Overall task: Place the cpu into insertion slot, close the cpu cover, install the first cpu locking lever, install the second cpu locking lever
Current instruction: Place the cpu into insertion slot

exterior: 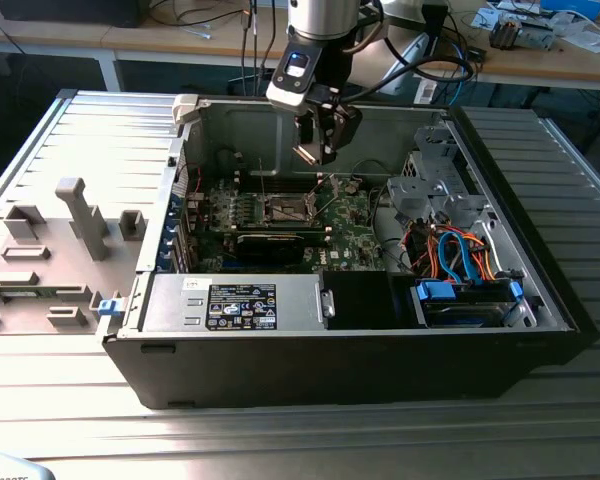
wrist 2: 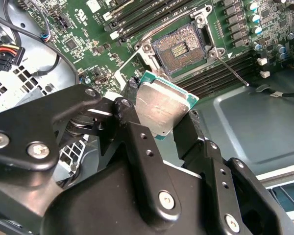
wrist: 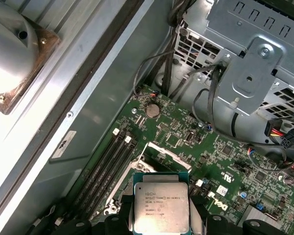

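The ribbed bench point(exterior: 280, 440) carries an open computer case point(exterior: 380, 360). Above its green board point(exterior: 352, 222) hangs the hand point(exterior: 318, 152), raised clear of the bare socket point(wrist 2: 179, 49) (pins showing), clenched on the silvery chip point(wrist 2: 161, 110) by its edges.

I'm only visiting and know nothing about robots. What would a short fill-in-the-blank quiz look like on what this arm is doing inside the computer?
1. The gripper is ____ on the cpu, gripping it by its edges.
2. The insertion slot is ____, with its contacts lying bare.
3. The motherboard around the slot is ____ in colour.
4. In the exterior view the gripper hangs ____ the motherboard, inside the open computer case.

Missing words: shut; empty; green; above.
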Controlling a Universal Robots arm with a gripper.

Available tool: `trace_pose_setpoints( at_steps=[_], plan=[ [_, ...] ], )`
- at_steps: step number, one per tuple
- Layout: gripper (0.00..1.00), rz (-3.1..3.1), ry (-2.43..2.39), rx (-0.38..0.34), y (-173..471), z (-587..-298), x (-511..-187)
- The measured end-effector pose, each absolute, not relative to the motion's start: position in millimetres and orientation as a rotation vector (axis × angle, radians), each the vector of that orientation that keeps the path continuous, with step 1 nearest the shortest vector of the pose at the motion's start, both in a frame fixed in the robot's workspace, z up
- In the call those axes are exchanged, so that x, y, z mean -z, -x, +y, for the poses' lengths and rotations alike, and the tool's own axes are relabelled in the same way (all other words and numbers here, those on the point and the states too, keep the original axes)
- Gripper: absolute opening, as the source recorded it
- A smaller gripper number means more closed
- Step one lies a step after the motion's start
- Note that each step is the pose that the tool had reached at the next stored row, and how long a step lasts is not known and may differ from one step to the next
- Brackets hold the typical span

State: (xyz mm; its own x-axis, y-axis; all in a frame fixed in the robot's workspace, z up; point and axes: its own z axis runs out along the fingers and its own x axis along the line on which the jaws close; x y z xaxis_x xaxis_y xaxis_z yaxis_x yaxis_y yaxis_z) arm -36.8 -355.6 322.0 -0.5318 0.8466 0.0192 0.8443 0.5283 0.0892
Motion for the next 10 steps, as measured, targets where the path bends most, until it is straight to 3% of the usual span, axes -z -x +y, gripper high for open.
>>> trace_pose_setpoints(
  at_steps=[10],
  plan=[
    [0.54, 2.701, -1.544, -0.135, 36.8, -355.6, -321.9]
  ],
)
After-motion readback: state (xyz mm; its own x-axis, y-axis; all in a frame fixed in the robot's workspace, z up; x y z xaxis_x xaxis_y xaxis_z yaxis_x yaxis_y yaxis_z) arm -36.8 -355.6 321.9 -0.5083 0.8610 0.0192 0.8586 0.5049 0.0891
